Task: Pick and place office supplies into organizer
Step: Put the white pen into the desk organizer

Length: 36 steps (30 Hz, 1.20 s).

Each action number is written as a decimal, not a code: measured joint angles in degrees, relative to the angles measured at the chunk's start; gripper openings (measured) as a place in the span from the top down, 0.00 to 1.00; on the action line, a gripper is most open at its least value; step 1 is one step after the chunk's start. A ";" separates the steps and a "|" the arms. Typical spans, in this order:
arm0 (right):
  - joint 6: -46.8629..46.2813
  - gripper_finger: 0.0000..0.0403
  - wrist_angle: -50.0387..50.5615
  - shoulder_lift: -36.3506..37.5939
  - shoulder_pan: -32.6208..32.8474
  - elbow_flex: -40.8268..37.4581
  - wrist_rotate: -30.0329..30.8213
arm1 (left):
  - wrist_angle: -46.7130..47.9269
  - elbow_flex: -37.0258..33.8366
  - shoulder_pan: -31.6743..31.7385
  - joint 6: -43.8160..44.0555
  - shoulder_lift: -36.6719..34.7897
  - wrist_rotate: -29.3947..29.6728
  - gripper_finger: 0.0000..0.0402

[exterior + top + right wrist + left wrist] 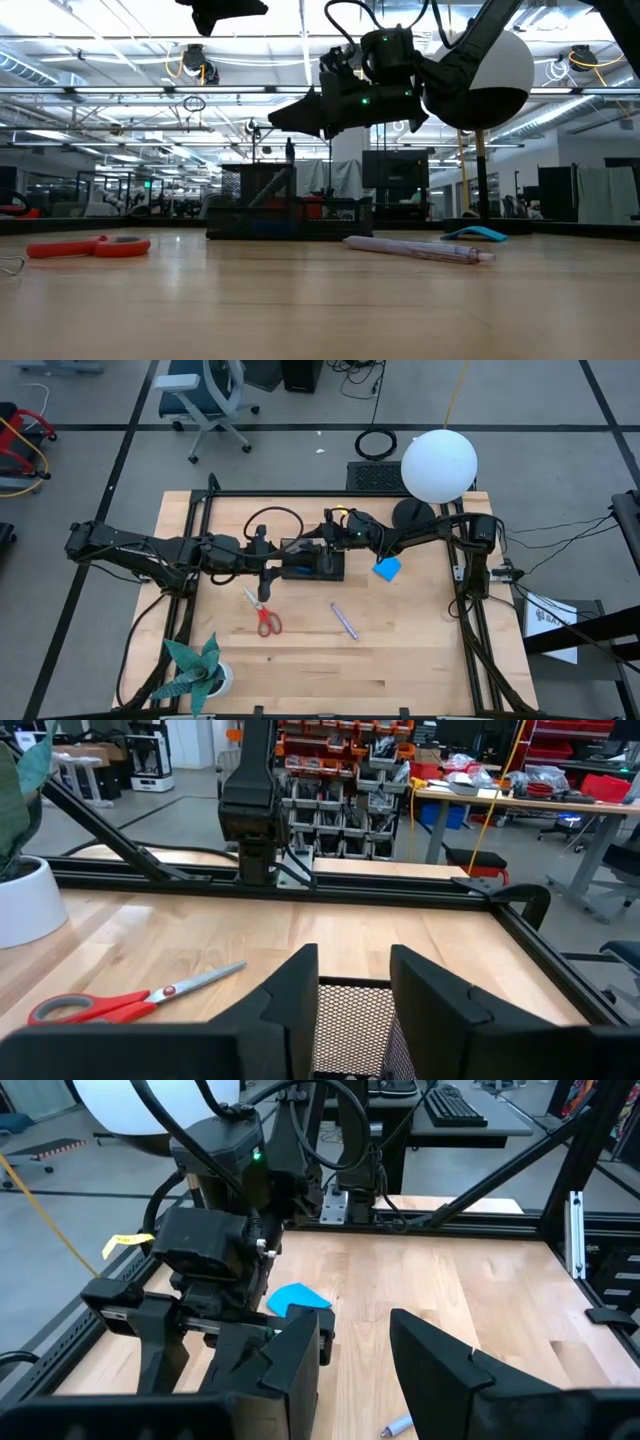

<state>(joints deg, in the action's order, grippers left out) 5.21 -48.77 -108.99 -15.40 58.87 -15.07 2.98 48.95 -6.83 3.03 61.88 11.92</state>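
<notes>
The black mesh organizer stands mid-table, and dark shapes show through its wall. My right gripper hovers open above it; its fingers frame the mesh with nothing between them. My left gripper hangs open just left of the organizer, also with nothing in it. Red-handled scissors lie flat on the table nearer the front. A slim purple pen lies right of them. The blue notepad rests on the table right of the organizer.
A lamp with a white globe and a round black base stands at the far right. A teal paper plant in a white pot sits at the near left corner. Bare wood lies at the near right. Black frame rails edge the table.
</notes>
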 joint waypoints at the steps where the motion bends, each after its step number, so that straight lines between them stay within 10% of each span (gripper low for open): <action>1: 0.02 0.71 -0.10 0.00 0.00 0.00 0.00 | 0.00 0.00 0.00 0.00 0.00 0.00 0.67; 36: 12.32 0.77 34.91 27.34 11.22 -0.04 0.12 | 0.28 0.00 -0.04 0.50 -0.02 -0.02 0.67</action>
<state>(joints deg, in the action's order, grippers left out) 17.53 -13.86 -81.65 -4.18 58.83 -14.95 3.27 48.95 -6.87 3.53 61.87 11.90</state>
